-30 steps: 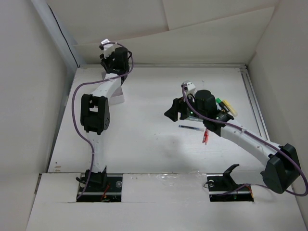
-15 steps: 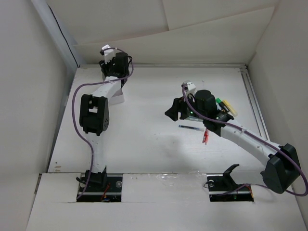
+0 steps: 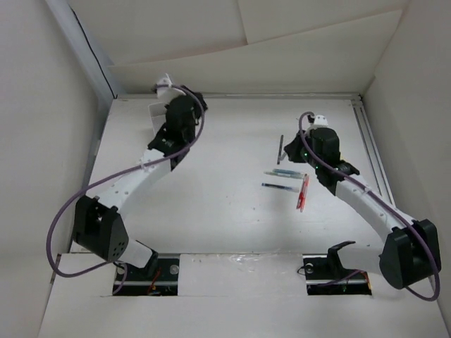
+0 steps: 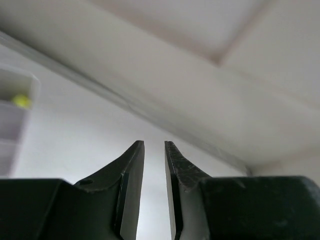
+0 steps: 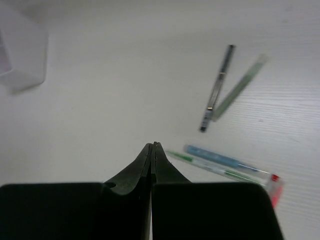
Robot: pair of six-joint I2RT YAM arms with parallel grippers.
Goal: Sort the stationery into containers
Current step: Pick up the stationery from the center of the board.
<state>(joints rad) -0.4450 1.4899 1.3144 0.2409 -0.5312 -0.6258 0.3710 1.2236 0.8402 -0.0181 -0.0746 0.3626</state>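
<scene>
Several pens lie on the table right of centre: a grey pen [image 3: 280, 149], a teal-blue pen [image 3: 285, 172], a dark blue pen [image 3: 278, 186] and a red pen [image 3: 303, 193]. My right gripper [image 3: 289, 146] hovers beside the grey pen, shut with nothing in it [image 5: 152, 145]. From the right wrist, the grey pen [image 5: 218, 87] is ahead to the right and the teal-blue pen [image 5: 220, 157] closer. The white container [image 4: 12, 120] shows at the left edge of the left wrist view, a yellow piece [image 4: 21, 100] inside. My left gripper [image 4: 154, 145] stands narrowly open and empty, facing the back wall.
White walls box in the table; the back wall's foot [image 4: 125, 102] runs just beyond the left gripper. A metal rail [image 3: 373, 155] lines the right side. In the top view the left arm [image 3: 141, 172] crosses the left half and covers the container.
The right gripper has shut and its arm has swung back right, uncovering the pens. The left arm has dropped its elbow toward the near left and its wrist has shifted right.
</scene>
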